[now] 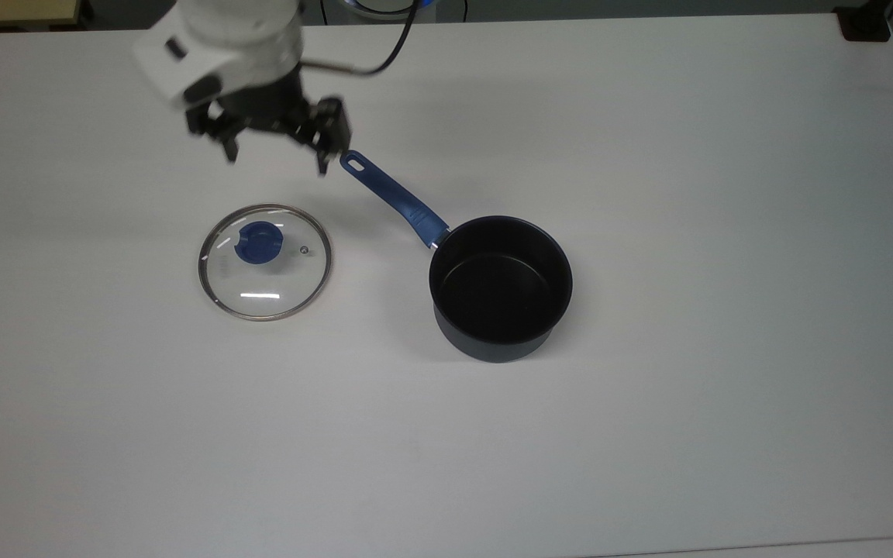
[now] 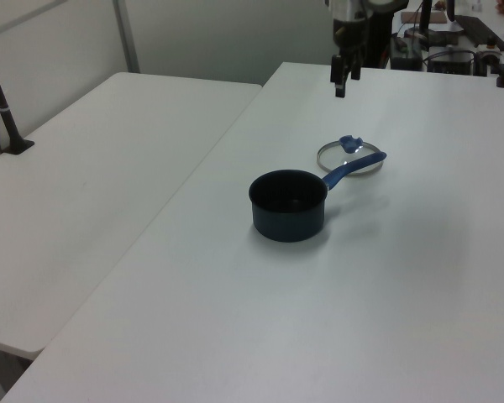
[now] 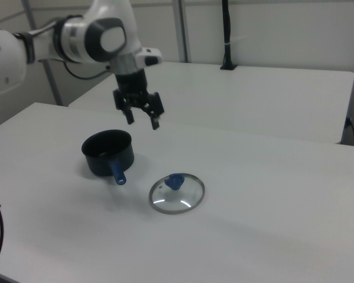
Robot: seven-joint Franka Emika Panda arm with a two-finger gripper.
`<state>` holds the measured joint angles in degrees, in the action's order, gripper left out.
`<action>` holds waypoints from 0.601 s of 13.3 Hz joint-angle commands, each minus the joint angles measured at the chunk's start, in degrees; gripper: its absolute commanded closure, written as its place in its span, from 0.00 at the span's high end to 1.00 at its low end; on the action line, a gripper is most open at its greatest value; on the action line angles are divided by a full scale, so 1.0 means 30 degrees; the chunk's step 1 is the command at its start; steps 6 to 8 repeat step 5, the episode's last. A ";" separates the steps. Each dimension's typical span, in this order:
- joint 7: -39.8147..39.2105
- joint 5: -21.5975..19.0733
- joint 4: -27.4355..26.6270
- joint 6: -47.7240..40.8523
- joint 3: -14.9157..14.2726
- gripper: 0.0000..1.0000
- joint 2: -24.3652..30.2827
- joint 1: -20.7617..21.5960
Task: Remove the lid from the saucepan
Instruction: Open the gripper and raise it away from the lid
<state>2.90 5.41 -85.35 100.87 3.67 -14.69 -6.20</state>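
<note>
Lid lies flat on the table, knob up, glass face showing a small vent hole near the knob. It sits well apart from the saucepan, on the top view's left of it. Nothing touches it.

Saucepan stands upright and uncovered, black inside visible, nothing in it as far as can be seen. Its blue handle runs away from the pot toward the top view's upper left; the slotted tip ends near the lid's side of the table but does not touch the lid in the top view. In the left view the handle crosses in front of the lid's rim, so contact cannot be judged there.

Gripper hangs in the air above the table, raised well clear of the lid, as the right view and the left view show. Fingers spread apart, nothing between them. In the top view one fingertip appears close to the handle tip, but the side views place the gripper high above it.

Judgement: the task reads as done. Lid off, set down on the table, released. Nothing left for the lid itself; at most the arm parks somewhere clear.
</note>
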 commanded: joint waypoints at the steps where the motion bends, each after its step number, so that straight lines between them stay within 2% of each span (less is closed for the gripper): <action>1: 0.0295 -0.0597 -0.0612 -0.1685 -0.0140 1.00 0.1991 0.0223; 8: 0.0266 -0.0689 -0.0612 -0.1894 -0.0111 1.00 0.2172 0.0281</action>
